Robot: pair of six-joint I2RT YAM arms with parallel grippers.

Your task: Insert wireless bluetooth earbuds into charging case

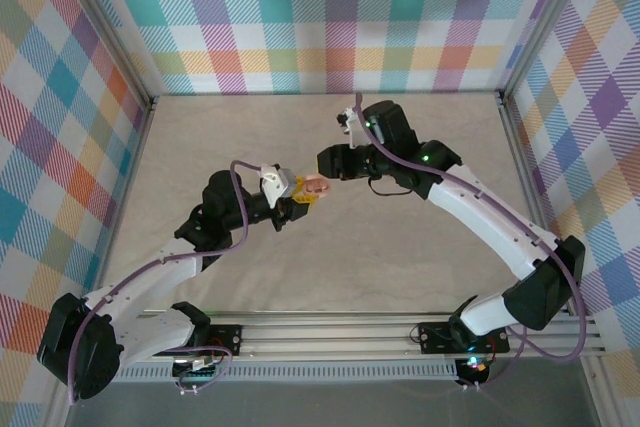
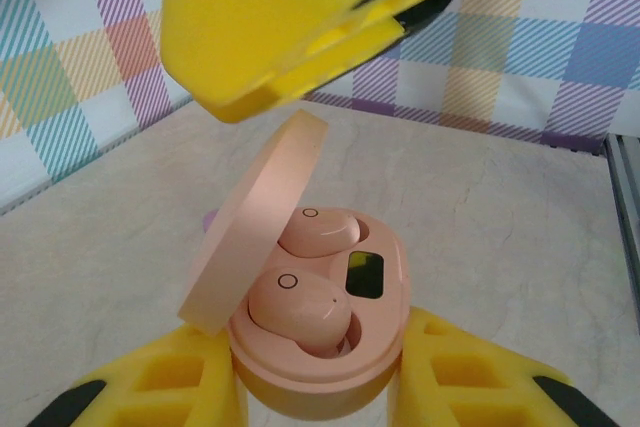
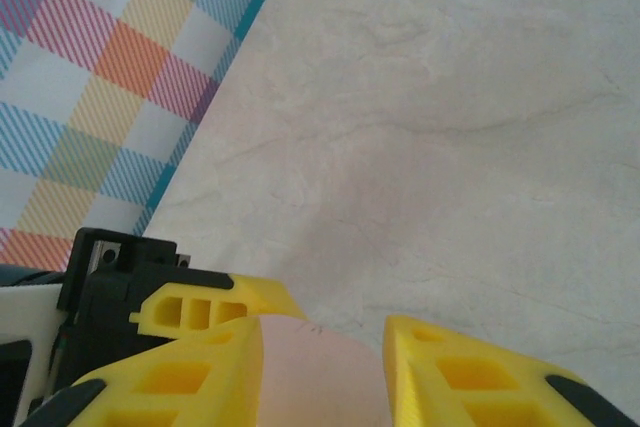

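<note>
The left gripper (image 2: 320, 382) clenched the salmon-pink charging case (image 2: 388, 339), where both pale pink earbuds (image 2: 300, 309) sat side by side, faces up and lengthwise across it, while its upright lid (image 2: 250, 232) rose free just below the right gripper (image 3: 322, 377) fingers.

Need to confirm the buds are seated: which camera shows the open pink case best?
Left wrist: the pink case faces it open, both earbuds in their wells. Top external shows the case tiny; right wrist, a blurred pink patch between its fingers.
</note>
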